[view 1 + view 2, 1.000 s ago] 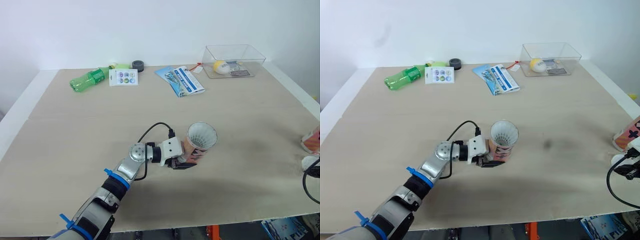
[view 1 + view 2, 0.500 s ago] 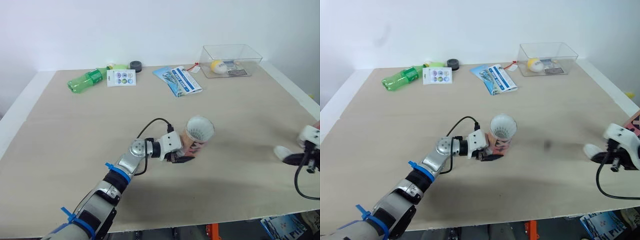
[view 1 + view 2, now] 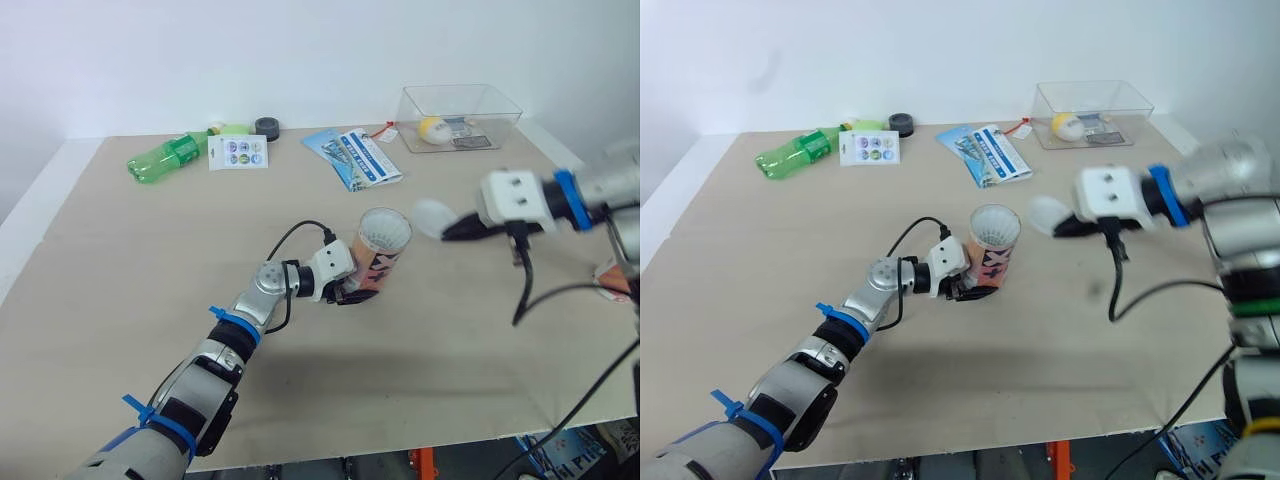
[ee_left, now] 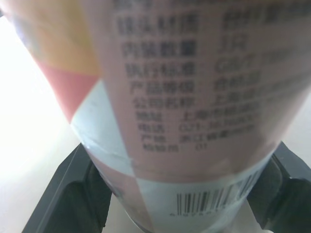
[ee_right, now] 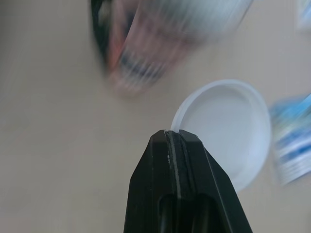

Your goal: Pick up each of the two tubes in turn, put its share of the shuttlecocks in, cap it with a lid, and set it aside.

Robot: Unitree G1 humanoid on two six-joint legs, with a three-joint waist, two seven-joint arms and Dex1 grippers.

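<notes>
Now your left tool (image 3: 350, 296) clamps the pink-and-white printed tube (image 3: 379, 258), mouth open; your right tool (image 3: 448, 232) pinches a round white lid (image 3: 429, 216) just right of it.

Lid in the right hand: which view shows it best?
Right wrist view: the lid shows face-on, its rim pinched by the right hand. Both eye views show it small, near the open tube held in the left hand.

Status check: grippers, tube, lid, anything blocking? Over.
Left gripper shut on tube near its base, mouth open, shuttlecocks inside. Right gripper shut on lid rim, lid beside tube mouth, not yet on. Nothing between them.
</notes>
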